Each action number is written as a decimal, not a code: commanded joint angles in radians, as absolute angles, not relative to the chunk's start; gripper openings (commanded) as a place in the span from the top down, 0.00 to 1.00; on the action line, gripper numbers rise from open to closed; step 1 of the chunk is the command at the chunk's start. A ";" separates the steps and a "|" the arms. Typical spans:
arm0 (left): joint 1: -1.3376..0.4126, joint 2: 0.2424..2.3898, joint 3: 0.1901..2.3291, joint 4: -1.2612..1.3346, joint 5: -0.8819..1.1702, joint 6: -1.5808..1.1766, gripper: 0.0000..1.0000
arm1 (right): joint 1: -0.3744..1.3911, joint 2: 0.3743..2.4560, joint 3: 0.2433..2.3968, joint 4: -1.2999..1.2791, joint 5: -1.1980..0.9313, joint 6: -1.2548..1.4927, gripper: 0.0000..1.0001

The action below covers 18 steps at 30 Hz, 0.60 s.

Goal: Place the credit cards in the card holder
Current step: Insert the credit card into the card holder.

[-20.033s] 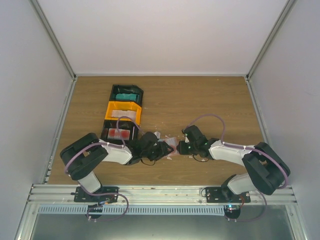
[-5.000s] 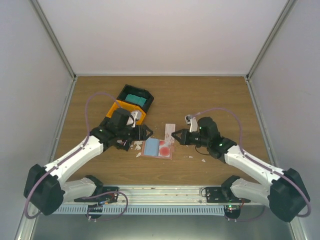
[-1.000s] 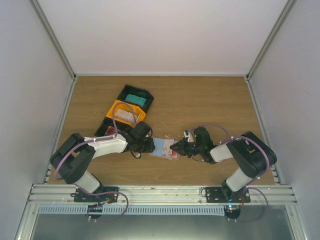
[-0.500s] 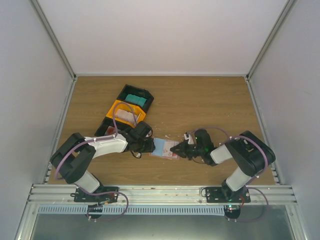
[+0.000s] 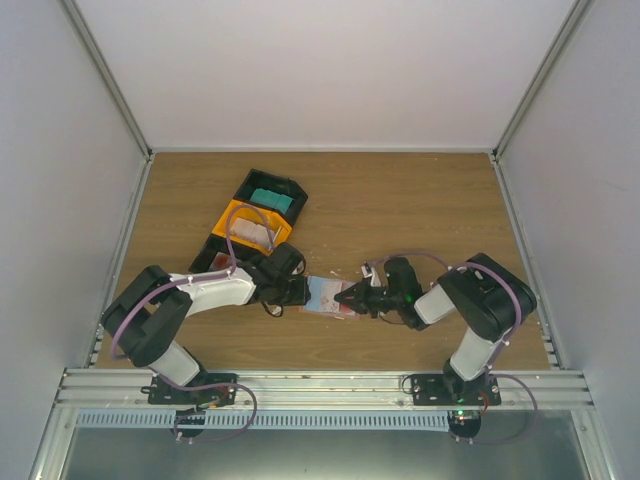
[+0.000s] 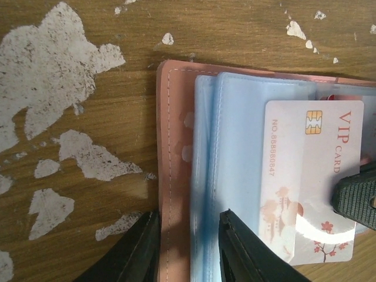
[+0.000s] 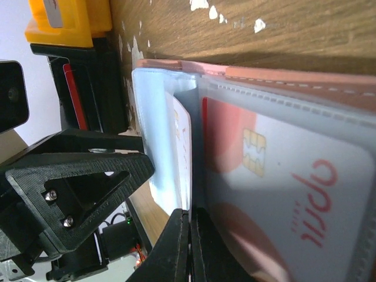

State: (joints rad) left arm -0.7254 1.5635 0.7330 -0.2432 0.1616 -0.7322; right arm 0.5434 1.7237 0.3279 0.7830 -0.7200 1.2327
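A: What is the right gripper (image 7: pixel 189 222) doing?
B: Its jaws are pressed together with a thin edge between them. The tip sits at an edge of the pale VIP card (image 6: pixel 305 176), and the frame cuts off most of the finger

A: And the left gripper (image 6: pixel 189 226)?
B: Its fingers stand apart, straddling the stitched end of the card holder (image 6: pixel 173 147). Whether they press on it I cannot tell

A: Where is the holder?
B: It lies open and flat near the middle of the tabletop (image 5: pixel 420 200), nearer the near edge. A red card (image 7: pixel 264 176) lies under a clear sleeve (image 6: pixel 235 147). Whether the pale card is inside one is unclear

A: Further out?
B: Toward the far left corner are an orange bin (image 5: pixel 232 214) and a black bin (image 5: pixel 290 186) holding a teal card (image 5: pixel 270 197). The left arm hides much of a third bin
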 commanded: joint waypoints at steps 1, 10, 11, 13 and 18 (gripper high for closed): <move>-0.752 1.605 0.723 -0.266 0.202 -0.730 0.69 | 0.562 1.759 0.315 0.880 -0.704 1.280 1.00; -0.765 1.605 0.716 -0.265 0.200 -0.730 0.74 | 0.587 1.804 0.335 0.913 -0.695 1.285 0.99; -0.765 1.605 0.715 -0.264 0.200 -0.731 0.74 | 0.591 1.809 0.335 0.915 -0.694 1.285 0.99; -0.767 1.603 0.713 -0.262 0.200 -0.730 0.75 | 0.595 1.818 0.339 0.918 -0.695 1.282 0.99; -0.767 1.602 0.700 -0.246 0.204 -0.729 0.77 | 0.605 1.821 0.362 0.879 -0.692 1.253 0.97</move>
